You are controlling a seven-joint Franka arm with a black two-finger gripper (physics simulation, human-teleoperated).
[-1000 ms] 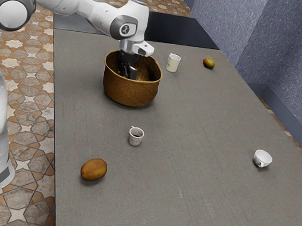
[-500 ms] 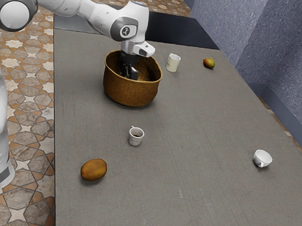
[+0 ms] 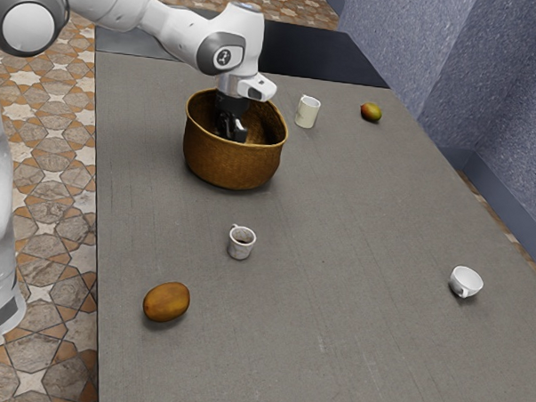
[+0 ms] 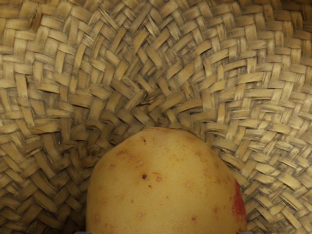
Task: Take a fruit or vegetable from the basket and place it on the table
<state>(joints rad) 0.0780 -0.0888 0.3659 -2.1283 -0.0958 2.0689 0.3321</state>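
The gripper (image 3: pixel 236 133) is down in the basket (image 3: pixel 231 165), to get at the potato (image 4: pixel 165 187). I can't tell if it is open or holding on. The potato is right under it, inside. The basket has tall sides, so the potato must go up first, then over to the table (image 3: pixel 338 222).
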